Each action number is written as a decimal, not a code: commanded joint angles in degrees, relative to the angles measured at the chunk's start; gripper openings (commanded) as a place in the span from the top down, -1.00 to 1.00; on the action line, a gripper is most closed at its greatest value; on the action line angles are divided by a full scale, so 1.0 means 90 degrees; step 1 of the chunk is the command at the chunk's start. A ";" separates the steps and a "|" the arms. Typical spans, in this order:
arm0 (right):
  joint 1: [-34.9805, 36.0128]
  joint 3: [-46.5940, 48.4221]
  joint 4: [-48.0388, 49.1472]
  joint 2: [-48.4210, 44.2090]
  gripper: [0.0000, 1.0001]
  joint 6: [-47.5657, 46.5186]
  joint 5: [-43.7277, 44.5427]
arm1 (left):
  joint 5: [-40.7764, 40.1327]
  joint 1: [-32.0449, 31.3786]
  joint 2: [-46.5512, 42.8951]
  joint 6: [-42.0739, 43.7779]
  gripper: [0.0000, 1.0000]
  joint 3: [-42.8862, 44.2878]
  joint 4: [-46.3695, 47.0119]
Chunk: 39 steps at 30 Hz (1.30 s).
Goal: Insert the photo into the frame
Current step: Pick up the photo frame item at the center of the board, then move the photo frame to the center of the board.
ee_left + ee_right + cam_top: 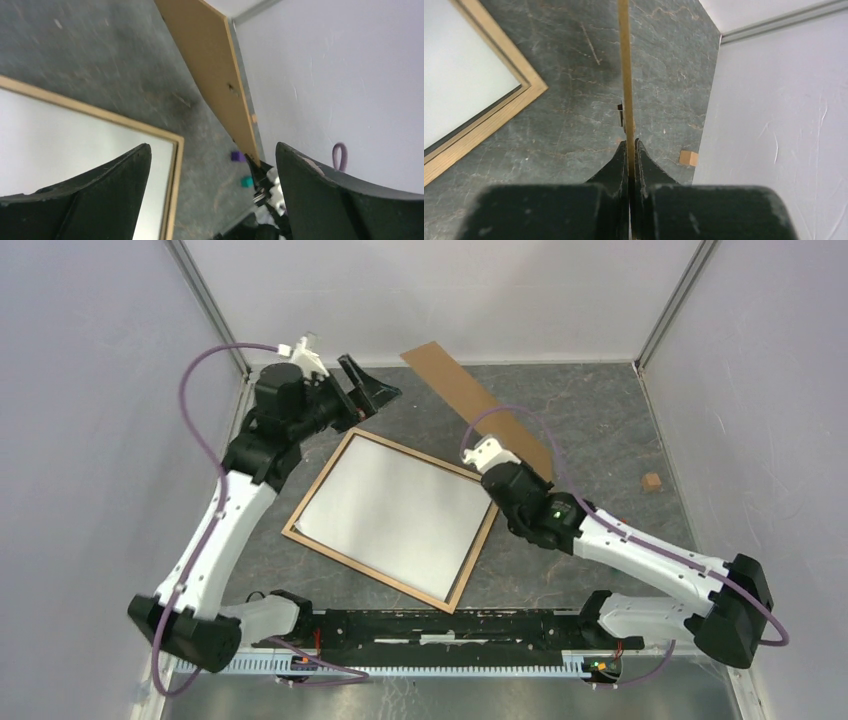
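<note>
1. At centre, from above: shows frame (366, 574) lying back-up, photo (395, 512) white-side-up inside its rails.
2. At 11 o'clock: left gripper (211, 146) raised, jaws wide, empty.
3. At 3 o'clock: right gripper (631, 145) clamped on edge of backing board (450, 380).
4. Probably photo seated; next calls for laying board squarely over it.
5. No readable writing or brands.

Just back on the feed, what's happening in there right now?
The photo lies white side up inside the frame, which sits tan back up. The right gripper is shut on one edge of the brown backing board. The left gripper is open and empty, near the frame's far corner.
</note>
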 commanded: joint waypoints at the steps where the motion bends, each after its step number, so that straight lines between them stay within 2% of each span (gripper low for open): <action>1: -0.0838 0.0912 -0.0212 -0.0156 1.00 0.0292 -0.0635 | -0.1641 0.0036 -0.1091 0.1419 -1.00 0.0261 -0.0272; 6: -0.1712 0.1754 -0.0856 -0.0065 1.00 0.0575 -0.1783 | -0.2829 0.0031 -0.1770 0.1839 -1.00 -0.0396 0.0008; 12: -0.2604 0.2922 -0.1685 0.0279 1.00 0.0603 -0.3041 | -0.3157 0.0042 -0.2121 0.2043 -1.00 -0.0939 0.0279; 16: -0.3184 0.3734 -0.2155 0.0517 1.00 0.0690 -0.4303 | -0.3209 0.0037 -0.2167 0.2140 -1.00 -0.0970 0.0166; 22: -0.3460 0.3756 -0.1880 0.0674 1.00 0.1138 -0.6675 | -0.3551 -0.0030 -0.2250 0.2361 -1.00 -0.0932 0.0033; 32: -0.3640 0.3803 -0.1397 0.1304 1.00 0.1747 -0.9759 | -0.3804 -0.0116 -0.2438 0.2523 -0.99 -0.0872 -0.0056; 35: -0.3637 0.3706 -0.1171 0.1536 1.00 0.1948 -1.0171 | -0.3768 -0.0150 -0.2530 0.2556 -0.98 -0.0897 -0.0022; 37: -0.3663 0.3927 -0.1340 0.1632 1.00 0.1923 -0.9438 | -0.3873 -0.0157 -0.2517 0.2579 -0.99 -0.0958 0.0028; 39: -0.3796 0.4072 -0.1284 0.1645 1.00 0.1957 -0.9362 | -0.3875 -0.0152 -0.2497 0.2591 -0.99 -0.0960 0.0022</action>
